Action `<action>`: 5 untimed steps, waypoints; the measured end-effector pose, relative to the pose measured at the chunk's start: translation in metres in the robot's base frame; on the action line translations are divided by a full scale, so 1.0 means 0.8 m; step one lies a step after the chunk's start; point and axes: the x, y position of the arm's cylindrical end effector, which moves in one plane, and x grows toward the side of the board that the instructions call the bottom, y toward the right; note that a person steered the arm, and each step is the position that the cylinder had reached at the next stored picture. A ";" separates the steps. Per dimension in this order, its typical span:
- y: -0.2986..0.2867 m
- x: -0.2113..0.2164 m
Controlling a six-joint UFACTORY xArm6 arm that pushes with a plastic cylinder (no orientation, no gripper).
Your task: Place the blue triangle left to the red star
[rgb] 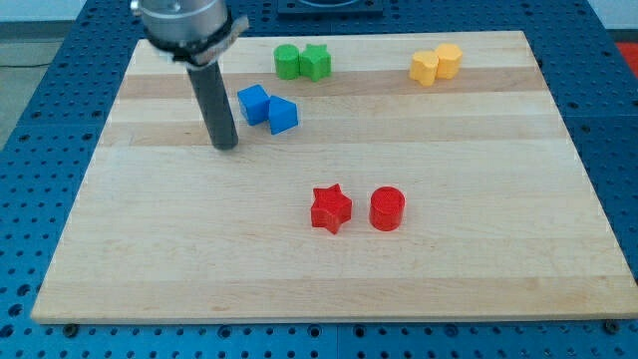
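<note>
Your pale wooden surface (199, 249), two blue blocks (267, 108) touching at far left-centre, two green blocks (302, 62) side by side at the far edge, two yellow blocks (437, 64) far right, red star (330, 208) beside red cylinder (387, 209) near centre.

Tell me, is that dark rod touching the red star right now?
No, my tip rests on the bare board toward the view's upper left, beside the two blue blocks, well apart from the red star.
</note>
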 end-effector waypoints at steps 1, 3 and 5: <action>0.012 -0.045; 0.091 -0.078; 0.062 -0.012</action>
